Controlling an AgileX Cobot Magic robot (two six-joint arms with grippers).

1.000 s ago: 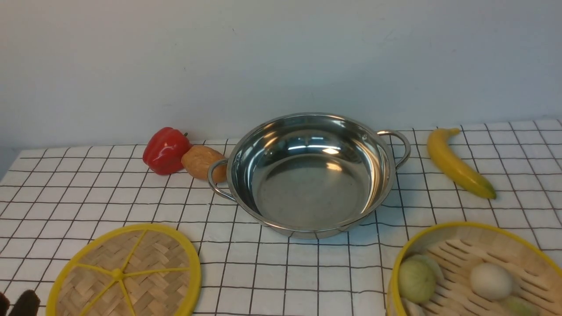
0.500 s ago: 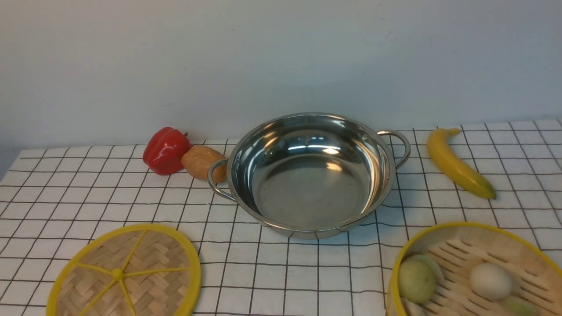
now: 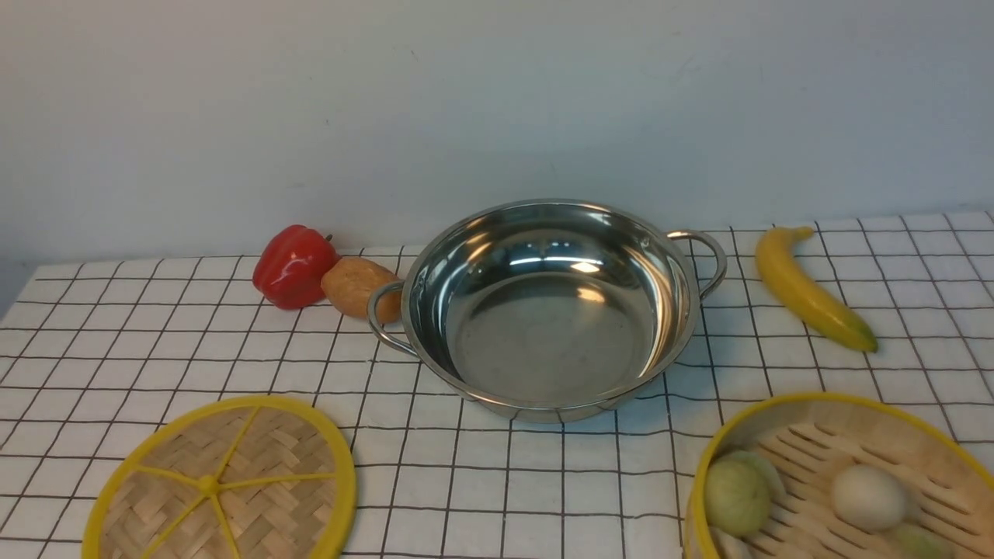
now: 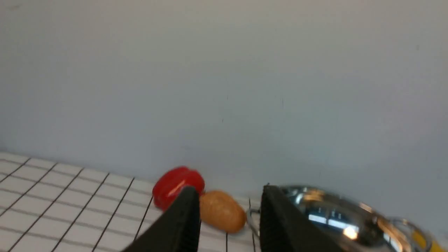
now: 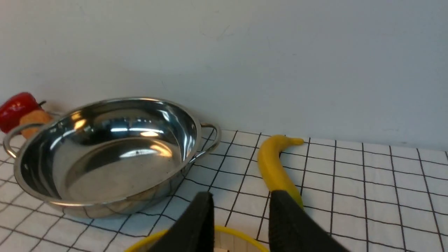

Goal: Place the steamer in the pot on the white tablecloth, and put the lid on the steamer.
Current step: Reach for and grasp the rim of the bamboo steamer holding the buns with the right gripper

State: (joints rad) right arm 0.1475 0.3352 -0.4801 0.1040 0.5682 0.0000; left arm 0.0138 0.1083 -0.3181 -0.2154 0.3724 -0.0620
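Right gripper [image 5: 241, 196], jaws apart, hangs above the steamer [image 3: 815, 398]. Grip its rim squarely and keep it level; the pot [image 3: 543, 341] lies at ten o'clock.

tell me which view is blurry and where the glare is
Left wrist view: soft and smeared, the pot and red pepper have fuzzy edges; front view: sharp, with bright glare patches on the pot's inner wall; right wrist view: also sharp, light streaks mirrored in the pot.
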